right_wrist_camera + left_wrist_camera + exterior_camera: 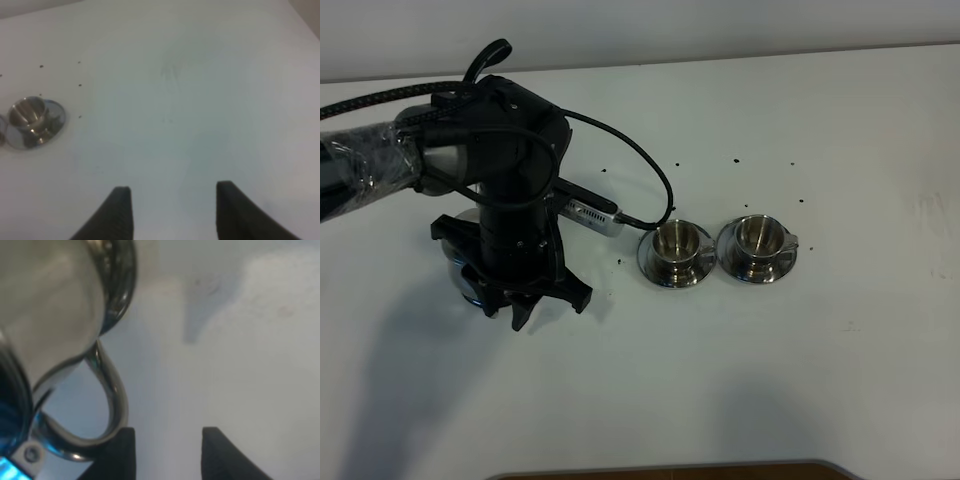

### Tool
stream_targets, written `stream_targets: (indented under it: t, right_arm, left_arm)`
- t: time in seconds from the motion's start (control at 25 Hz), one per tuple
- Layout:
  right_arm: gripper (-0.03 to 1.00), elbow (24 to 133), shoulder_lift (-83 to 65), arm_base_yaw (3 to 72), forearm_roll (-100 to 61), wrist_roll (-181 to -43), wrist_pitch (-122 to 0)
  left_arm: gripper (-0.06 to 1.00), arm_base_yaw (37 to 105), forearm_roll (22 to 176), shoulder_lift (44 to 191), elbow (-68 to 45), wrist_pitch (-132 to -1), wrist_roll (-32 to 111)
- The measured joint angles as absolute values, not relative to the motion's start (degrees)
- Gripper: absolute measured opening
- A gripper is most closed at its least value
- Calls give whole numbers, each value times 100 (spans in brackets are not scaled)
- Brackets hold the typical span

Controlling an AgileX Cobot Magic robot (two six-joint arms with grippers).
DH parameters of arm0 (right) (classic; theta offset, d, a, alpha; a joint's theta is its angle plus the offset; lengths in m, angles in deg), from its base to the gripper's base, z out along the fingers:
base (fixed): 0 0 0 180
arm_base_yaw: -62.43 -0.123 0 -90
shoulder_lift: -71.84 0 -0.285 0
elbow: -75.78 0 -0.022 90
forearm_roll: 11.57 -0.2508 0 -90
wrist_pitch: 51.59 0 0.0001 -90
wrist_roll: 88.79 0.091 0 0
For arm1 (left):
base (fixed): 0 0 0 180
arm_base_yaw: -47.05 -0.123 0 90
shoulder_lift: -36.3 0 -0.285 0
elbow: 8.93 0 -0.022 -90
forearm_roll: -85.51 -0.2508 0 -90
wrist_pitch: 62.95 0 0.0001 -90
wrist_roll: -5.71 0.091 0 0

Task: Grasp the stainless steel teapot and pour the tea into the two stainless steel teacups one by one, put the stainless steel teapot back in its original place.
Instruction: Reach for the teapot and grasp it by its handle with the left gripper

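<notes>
The stainless steel teapot [50, 305] sits at the left of the white counter [770, 380]. In the high view it is almost wholly covered by the left arm [510, 160], and only a sliver of shiny rounded steel shows beneath the black wrist. The wrist view shows the pot's polished body close up, with its loop handle [116, 400] curving down from it.

The left hand [167, 432] is low beside the pot with its two dark fingers [117, 455] parted and bare counter showing between them. The handle lies just beside one finger, outside the gap, so the hand is open and grips nothing. Whether that finger touches the handle cannot be told.

The two stainless steel teacups stand side by side to the right of the pot and well apart from it. The nearer cup [673, 240] and the farther cup [756, 236] each stand upright on their own round saucers [665, 280] [745, 277]. The saucer rims are touching or nearly so.

A small silver module [592, 214] juts from the wrist towards the nearer cup. A black cable [650, 165] loops from it over the counter between pot and cups. Dark specks [736, 160] dot the counter behind the cups. Clear plastic wrap [360, 165] covers the left forearm.

The right hand [173, 187] hangs open over bare counter, its fingers apart, with the cups well off to one side.
</notes>
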State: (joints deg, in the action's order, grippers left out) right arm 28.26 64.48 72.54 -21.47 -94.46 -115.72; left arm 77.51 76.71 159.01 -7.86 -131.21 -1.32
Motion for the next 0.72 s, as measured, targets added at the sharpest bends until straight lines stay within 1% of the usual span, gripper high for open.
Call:
stream_targets:
  t: [0.36,0.72]
  right_arm:
    - [39,2826,6448,7254,-2147,-9446,-11572]
    - [39,2826,6448,7254,-2147,-9446,-11572]
  left_arm:
    - [35,7751,7869,15901,-699,-13116,-392]
    - [35,7751,7633,15901,-699,-13116,-534]
